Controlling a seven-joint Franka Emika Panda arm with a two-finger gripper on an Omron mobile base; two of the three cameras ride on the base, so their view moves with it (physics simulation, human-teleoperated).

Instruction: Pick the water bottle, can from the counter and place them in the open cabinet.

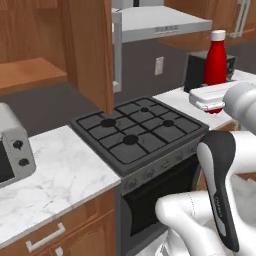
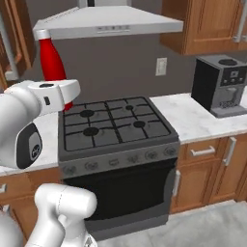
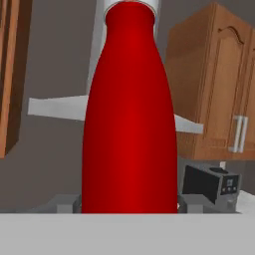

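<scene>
While the end effector (image 3: 129, 206) pinches the water bottle (image 3: 129, 114) upright | bottle aloft near stove (image 1: 137, 132) | open cabinet (image 1: 90, 50) at left

Glossy white rounded arm (image 1: 235, 165); dark grey joint covers.

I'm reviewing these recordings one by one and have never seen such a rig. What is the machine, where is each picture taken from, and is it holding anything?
It is a white robot arm on a driving base, in a rendered kitchen. Two pictures come from cameras on the base, behind the arm to its left and right, looking over a stove with marble tops either side. The third comes from a camera on the hand itself. The pincer is shut on the red bottle, upright and lifted beside the stove; the hand camera sees the bottle up close. A toaster oven stands left, a coffee machine right, and the open cabinet hangs above the left top.
</scene>
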